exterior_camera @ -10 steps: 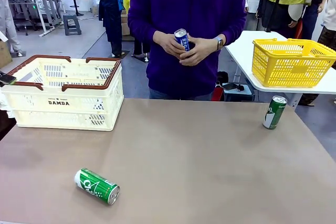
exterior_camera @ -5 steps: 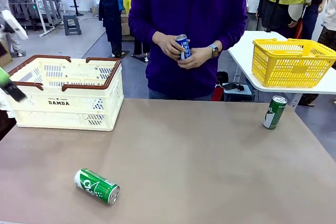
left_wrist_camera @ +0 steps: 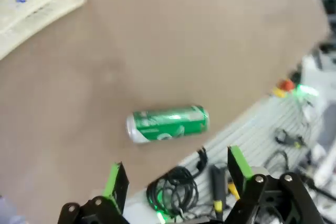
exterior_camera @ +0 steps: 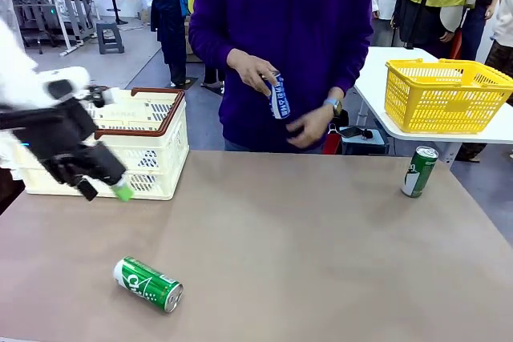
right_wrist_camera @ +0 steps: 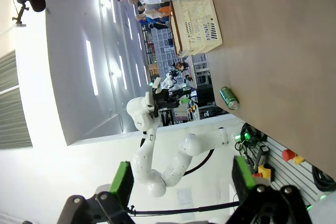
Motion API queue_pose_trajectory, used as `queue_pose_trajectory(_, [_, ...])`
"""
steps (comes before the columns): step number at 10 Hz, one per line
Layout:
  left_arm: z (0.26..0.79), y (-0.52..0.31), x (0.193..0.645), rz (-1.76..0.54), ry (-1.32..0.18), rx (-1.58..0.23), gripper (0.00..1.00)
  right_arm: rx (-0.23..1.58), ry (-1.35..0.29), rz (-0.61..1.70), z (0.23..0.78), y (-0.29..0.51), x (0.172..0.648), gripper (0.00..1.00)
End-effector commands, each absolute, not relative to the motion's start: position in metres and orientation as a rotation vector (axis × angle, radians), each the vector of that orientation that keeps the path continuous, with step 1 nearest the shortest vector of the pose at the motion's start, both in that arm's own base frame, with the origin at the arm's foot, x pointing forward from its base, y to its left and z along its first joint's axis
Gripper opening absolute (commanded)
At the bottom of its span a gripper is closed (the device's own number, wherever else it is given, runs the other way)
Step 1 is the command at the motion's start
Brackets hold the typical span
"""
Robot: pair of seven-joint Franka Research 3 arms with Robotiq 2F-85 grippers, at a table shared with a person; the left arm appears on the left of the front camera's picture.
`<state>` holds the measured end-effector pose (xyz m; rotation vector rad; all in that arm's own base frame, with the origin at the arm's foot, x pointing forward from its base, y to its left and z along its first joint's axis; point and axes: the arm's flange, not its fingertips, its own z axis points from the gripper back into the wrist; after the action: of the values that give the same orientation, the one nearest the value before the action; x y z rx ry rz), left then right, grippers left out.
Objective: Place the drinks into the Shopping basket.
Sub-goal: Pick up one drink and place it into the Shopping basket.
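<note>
Your left gripper (exterior_camera: 103, 191): fingers apart, empty, blurry, maybe just beside Shopping basket (exterior_camera: 152, 158). Lying green can (exterior_camera: 148, 284) on table (exterior_camera: 321, 262) near you; standing green can (exterior_camera: 419, 171) far right. Person's hand (exterior_camera: 255, 70) holds blue can (exterior_camera: 278, 95). Right gripper (right_wrist_camera: 181, 177): fingers apart, empty.

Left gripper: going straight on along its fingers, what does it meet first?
Likely the green aluminium can lying on its side on the brown table, framed between the open left gripper's fingers. Depth is unclear; it might land on bare tabletop beside it.

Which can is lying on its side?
The green can at the table's near left. The other green can stands upright at the far right; the blue can is in the person's hand.
</note>
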<state>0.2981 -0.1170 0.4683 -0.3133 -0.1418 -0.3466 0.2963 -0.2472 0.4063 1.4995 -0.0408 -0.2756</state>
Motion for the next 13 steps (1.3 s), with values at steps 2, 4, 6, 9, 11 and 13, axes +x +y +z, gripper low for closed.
queue_pose_trajectory(2, [0.423,-0.151,0.276,-0.258,-0.096,-0.126,1.00,1.491,-0.044,-0.276,0.409,-0.247,0.296,1.00])
queue_pose_trajectory(4, [0.441,-0.159,0.297,-0.257,-0.124,-0.150,1.00,1.491,-0.044,-0.276,0.409,-0.247,0.296,1.00])
queue_pose_trajectory(6, [0.433,-0.167,0.294,-0.264,-0.101,-0.124,1.00,1.491,-0.044,-0.276,0.409,-0.247,0.296,1.00])
queue_pose_trajectory(9, [0.534,0.038,0.274,-0.504,-0.127,-0.476,1.00,1.491,-0.044,-0.276,0.409,-0.247,0.296,1.00])
queue_pose_trajectory(11, [0.572,0.154,0.241,-0.300,-0.102,-0.624,1.00,1.491,-0.044,-0.276,0.409,-0.247,0.296,1.00])
queue_pose_trajectory(13, [0.593,0.227,0.211,-0.118,-0.233,-0.663,1.00,1.491,-0.044,-0.276,0.409,-0.247,0.296,1.00])
